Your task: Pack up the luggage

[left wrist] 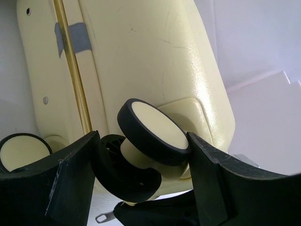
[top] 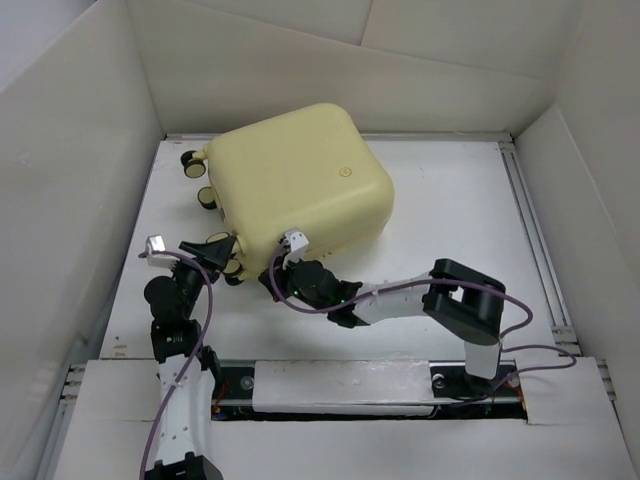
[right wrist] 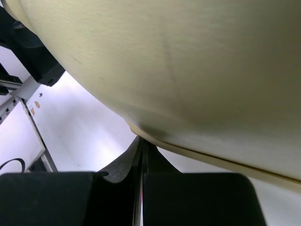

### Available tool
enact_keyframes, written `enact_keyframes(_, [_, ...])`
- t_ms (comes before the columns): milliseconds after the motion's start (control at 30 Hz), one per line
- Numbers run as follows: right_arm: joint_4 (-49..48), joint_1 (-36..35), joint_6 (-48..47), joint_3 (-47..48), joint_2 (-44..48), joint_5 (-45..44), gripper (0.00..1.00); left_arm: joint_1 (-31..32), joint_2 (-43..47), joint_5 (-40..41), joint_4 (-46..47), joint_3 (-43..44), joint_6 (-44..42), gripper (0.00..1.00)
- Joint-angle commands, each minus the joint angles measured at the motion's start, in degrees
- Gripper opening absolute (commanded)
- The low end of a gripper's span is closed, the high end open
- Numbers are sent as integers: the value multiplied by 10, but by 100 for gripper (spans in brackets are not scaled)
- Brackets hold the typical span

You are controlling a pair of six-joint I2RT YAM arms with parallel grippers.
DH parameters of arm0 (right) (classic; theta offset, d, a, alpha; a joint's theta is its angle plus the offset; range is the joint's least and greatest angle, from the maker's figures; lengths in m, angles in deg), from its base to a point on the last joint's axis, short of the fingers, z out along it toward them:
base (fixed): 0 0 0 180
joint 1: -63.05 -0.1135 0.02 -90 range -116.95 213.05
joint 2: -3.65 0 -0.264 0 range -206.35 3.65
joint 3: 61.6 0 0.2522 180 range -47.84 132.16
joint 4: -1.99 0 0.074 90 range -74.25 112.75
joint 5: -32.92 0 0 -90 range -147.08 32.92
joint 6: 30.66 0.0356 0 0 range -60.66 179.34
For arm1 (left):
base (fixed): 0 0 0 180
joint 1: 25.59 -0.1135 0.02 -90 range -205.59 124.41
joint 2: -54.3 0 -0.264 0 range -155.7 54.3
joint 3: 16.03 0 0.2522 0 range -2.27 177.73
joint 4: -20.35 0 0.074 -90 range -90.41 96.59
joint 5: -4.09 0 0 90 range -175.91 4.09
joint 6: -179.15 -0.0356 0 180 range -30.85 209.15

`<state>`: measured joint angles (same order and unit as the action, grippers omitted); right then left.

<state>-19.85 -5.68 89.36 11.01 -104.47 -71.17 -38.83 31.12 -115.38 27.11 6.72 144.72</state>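
The luggage (top: 300, 175), a pale yellow hard-shell suitcase, lies closed on the white table, its caster wheels facing left. My left gripper (top: 222, 250) is at its near-left corner. In the left wrist view the gripper (left wrist: 141, 155) has a finger on each side of a cream-and-black double caster wheel (left wrist: 153, 132), both touching its rims. My right gripper (top: 288, 252) is at the suitcase's near edge. In the right wrist view the gripper (right wrist: 142, 143) is shut, tips pressed up against the seam under the shell (right wrist: 188, 61). I see nothing between its fingers.
Three more caster wheels (top: 190, 160) stick out on the suitcase's left side. A gold zipper line (left wrist: 70, 61) and a grey tape patch (left wrist: 73, 40) run along the shell. White walls enclose the table; a metal rail (top: 530, 230) lines its right edge.
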Motion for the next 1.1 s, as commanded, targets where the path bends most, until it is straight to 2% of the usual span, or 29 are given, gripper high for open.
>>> enact_keyframes(0, [-71, -62, 15, 37, -30, 114, 0, 22, 23, -153, 14, 36, -9, 0])
enact_keyframes(100, [-65, -67, 2, 45, -30, 114, 0, 22, 18, -180, -20, 60, -20, 0])
enact_keyframes(200, [-46, -33, -14, 39, -17, 126, 0, 22, 24, -193, -27, 66, -20, 0])
enact_keyframes(300, [-73, 18, -8, -6, 32, 176, 0, 22, 30, -204, -42, 72, -20, 0])
enact_keyframes(433, [-70, 78, -8, -59, 161, 214, 0, 22, 48, -212, -53, 78, -26, 0])
enact_keyframes(533, [-13, 129, -15, -92, 228, 214, 0, 22, 66, -219, -53, 78, -20, 0])
enact_keyframes(700, [180, 210, -74, -127, 396, 201, 0, 22, 85, -231, -53, 83, -8, 0])
enact_keyframes(733, [205, 247, -82, -132, 418, 201, 0, 22, 85, -231, -53, 83, -13, 0])
enact_keyframes(833, [264, 316, -95, -151, 483, 254, 0, 22, 85, -237, -53, 90, -13, 1])
enact_keyframes(900, [282, 323, -95, -169, 496, 281, 0, 22, 75, -226, -89, 115, -36, 20])
enact_keyframes(933, [288, 318, -95, -177, 501, 281, 0, 22, 69, -211, -119, 130, -90, 42])
enact_keyframes(1000, [288, 295, -95, -204, 501, 254, 0, 22, 49, -168, -202, 165, -139, 58])
enact_keyframes(1033, [288, 288, -88, -212, 507, 241, 14, 22, 21, -161, -226, 174, -162, 64])
enact_keyframes(1067, [288, 288, -81, -220, 507, 230, 23, 22, 7, -148, -248, 180, -202, 69])
